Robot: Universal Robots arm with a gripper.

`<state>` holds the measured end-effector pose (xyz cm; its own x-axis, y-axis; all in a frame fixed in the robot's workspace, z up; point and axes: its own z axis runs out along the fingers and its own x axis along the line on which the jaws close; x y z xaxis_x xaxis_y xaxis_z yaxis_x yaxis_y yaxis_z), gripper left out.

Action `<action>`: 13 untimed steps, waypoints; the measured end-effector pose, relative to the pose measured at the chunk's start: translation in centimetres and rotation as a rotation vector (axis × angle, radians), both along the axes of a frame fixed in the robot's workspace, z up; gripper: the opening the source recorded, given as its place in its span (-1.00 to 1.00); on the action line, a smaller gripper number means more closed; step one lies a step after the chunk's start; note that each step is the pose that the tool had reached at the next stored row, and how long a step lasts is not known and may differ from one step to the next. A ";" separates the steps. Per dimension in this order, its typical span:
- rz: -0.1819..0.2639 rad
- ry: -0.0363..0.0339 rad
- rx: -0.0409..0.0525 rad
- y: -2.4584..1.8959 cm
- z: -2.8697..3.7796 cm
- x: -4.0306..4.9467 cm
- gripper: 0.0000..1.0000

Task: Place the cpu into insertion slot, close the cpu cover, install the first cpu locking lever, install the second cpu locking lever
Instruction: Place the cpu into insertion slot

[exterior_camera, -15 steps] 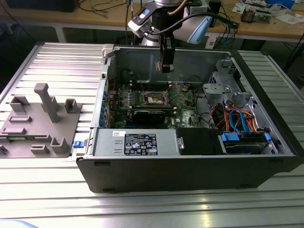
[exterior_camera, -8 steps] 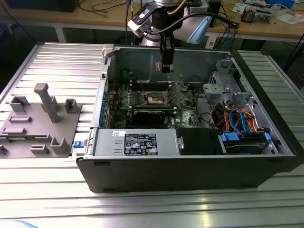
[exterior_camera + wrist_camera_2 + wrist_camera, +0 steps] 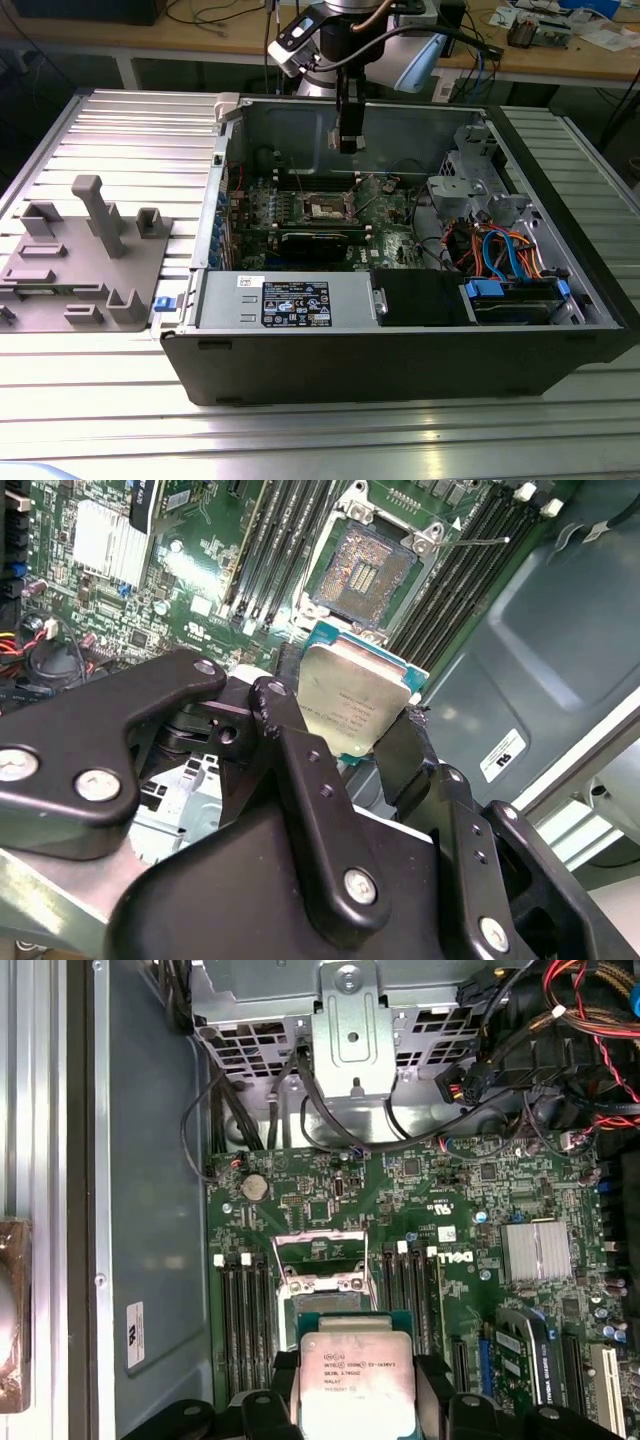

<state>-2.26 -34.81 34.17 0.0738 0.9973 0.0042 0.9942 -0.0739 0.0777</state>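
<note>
Claw (image 3: 348, 725) links sit closest, black, with my fingers (image 3: 285, 705) clamped on two opposite edges of the cpu (image 3: 352, 692), its silver top facing the camera in the second wrist view. Ribbed table (image 3: 100, 400) carries the case (image 3: 400, 360), open side up, and I hang above its green board (image 3: 392, 215). Slot (image 3: 360, 568) is uncovered with its contacts showing. The cpu is held in the air clear of it, not seated.
</note>
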 end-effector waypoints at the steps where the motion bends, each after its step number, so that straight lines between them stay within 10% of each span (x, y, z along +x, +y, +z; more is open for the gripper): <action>1: -0.006 0.0000 -0.0001 0.00 0.00 0.00 0.08; 13: -0.054 0.0000 -0.0001 0.00 0.00 0.00 0.08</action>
<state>-2.26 -34.81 34.17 0.1275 0.9918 0.0041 0.9888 -0.1275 0.0777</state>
